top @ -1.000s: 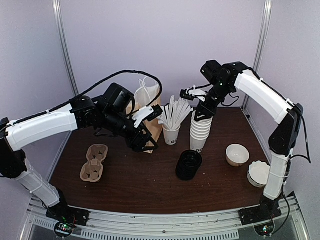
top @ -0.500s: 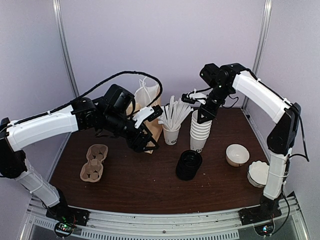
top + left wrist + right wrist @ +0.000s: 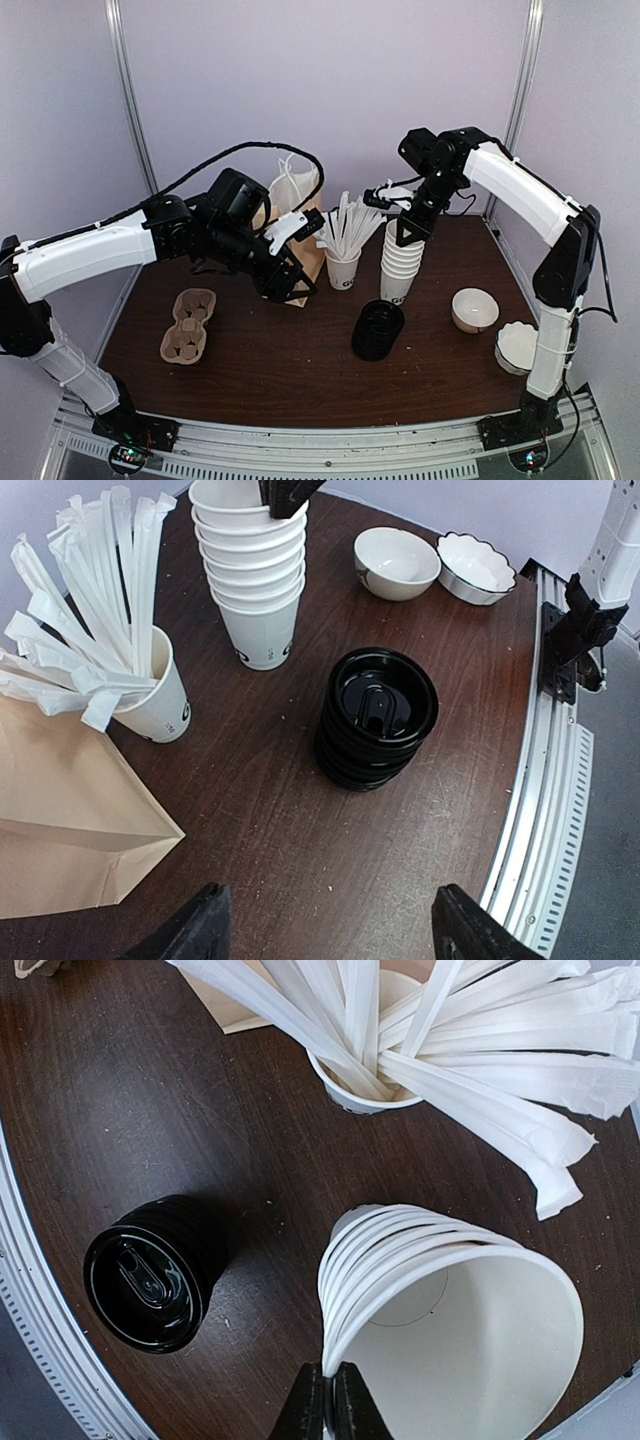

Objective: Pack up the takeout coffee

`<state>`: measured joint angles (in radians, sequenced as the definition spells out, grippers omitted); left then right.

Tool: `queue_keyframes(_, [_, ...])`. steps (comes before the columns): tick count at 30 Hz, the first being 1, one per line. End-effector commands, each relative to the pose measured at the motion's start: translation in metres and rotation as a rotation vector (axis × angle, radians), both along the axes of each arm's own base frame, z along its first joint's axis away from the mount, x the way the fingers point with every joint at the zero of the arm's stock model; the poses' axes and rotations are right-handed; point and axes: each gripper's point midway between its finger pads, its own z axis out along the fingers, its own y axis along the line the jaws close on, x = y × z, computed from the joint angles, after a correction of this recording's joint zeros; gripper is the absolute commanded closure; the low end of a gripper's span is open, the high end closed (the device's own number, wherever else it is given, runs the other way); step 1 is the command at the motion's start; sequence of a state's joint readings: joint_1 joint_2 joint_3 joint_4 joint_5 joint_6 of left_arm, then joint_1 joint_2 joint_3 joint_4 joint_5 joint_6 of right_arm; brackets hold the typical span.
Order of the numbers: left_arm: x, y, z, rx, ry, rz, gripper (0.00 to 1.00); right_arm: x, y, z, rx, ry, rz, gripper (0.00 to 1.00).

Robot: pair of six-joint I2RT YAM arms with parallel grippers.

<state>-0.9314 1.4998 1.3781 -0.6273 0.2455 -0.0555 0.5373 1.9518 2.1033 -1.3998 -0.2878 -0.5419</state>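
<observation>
The takeout coffee is out of view in all three views. A stack of lidless white cups (image 3: 399, 268) (image 3: 255, 580) (image 3: 440, 1300) stands at the back middle of the table. My right gripper (image 3: 406, 238) (image 3: 330, 1402) reaches down onto it from above and is shut on the near rim of the top cup, pinched between the two black fingers. My left gripper (image 3: 285, 290) (image 3: 325, 920) hangs open above bare wood beside the brown paper bag (image 3: 300, 215) (image 3: 60, 820), with nothing between its fingers.
A stack of black dome lids (image 3: 378, 330) (image 3: 378, 715) (image 3: 150, 1275) stands in front of the cups. A white cup of wrapped white sticks (image 3: 343, 262) (image 3: 150, 695) is left of the stack. A cardboard cup carrier (image 3: 190, 325) lies at left. Two white bowls (image 3: 474, 310) (image 3: 518, 345) sit at right.
My right gripper's fingers have come together on the top cup's rim and the arm has shifted slightly. The left arm has stayed where it was, still open.
</observation>
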Motion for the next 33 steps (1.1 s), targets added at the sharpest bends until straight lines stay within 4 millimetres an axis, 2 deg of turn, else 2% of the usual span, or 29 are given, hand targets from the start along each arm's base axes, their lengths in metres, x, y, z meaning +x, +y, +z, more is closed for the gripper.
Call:
queue_keyframes(1, [0.010, -0.006, 0.009, -0.037, -0.045, 0.036, 0.27, 0.002, -0.003, 0.002, -0.025, -0.015, -0.014, 0.96])
queue_keyframes(2, [0.014, -0.005, 0.009, -0.033, -0.054, 0.057, 0.27, 0.003, -0.004, 0.002, -0.029, -0.019, -0.015, 1.00])
queue_keyframes(6, [0.041, -0.003, 0.022, -0.062, -0.093, 0.218, 0.27, 0.002, -0.007, 0.008, -0.032, -0.038, -0.014, 1.00])
queue_keyframes(9, [0.059, -0.007, 0.036, -0.170, -0.059, 0.373, 0.27, 0.004, -0.015, 0.025, -0.037, -0.119, -0.022, 1.00])
queue_keyframes(12, [0.066, -0.027, 0.040, -0.260, 0.007, 0.404, 0.28, 0.004, -0.024, 0.041, -0.055, -0.186, -0.027, 1.00])
queue_keyframes(18, [0.069, -0.073, 0.033, -0.272, 0.054, 0.388, 0.28, 0.002, -0.038, 0.062, -0.073, -0.275, -0.041, 1.00])
queue_keyframes(22, [0.082, -0.084, 0.028, -0.314, 0.087, 0.462, 0.29, 0.003, -0.041, 0.062, -0.068, -0.301, -0.052, 1.00])
queue_keyframes(27, [0.095, -0.102, 0.016, -0.391, 0.160, 0.551, 0.29, 0.007, -0.043, 0.051, -0.067, -0.329, -0.079, 1.00])
queue_keyframes(33, [0.110, -0.129, 0.005, -0.490, 0.262, 0.645, 0.29, 0.002, -0.042, 0.048, -0.033, -0.313, -0.087, 1.00])
